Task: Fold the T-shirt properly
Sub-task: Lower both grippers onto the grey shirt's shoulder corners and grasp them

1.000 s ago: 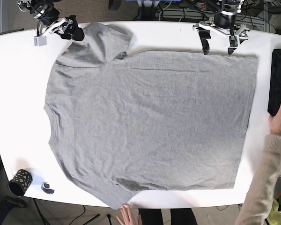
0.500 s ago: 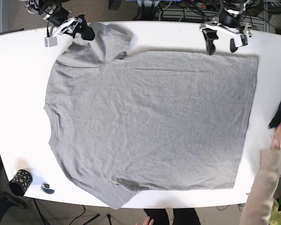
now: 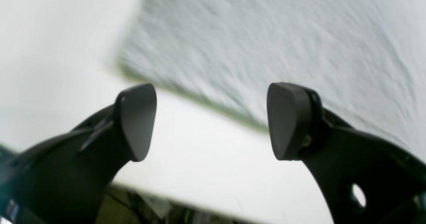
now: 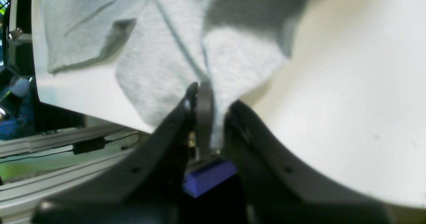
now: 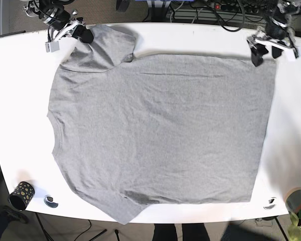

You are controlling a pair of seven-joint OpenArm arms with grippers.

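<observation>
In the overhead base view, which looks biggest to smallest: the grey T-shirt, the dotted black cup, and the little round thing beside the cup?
1. The grey T-shirt, by far the largest, covering most of the white table.
2. The dotted black cup.
3. The small round object beside it, a bit smaller than the cup.

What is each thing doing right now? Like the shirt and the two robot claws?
Grey cotton T-shirt: spread flat on the white table, one sleeve pinched.
Left gripper: open, over the shirt's corner, holding nothing.
Right gripper: shut on the sleeve.
Black dotted cup: upright.
</observation>
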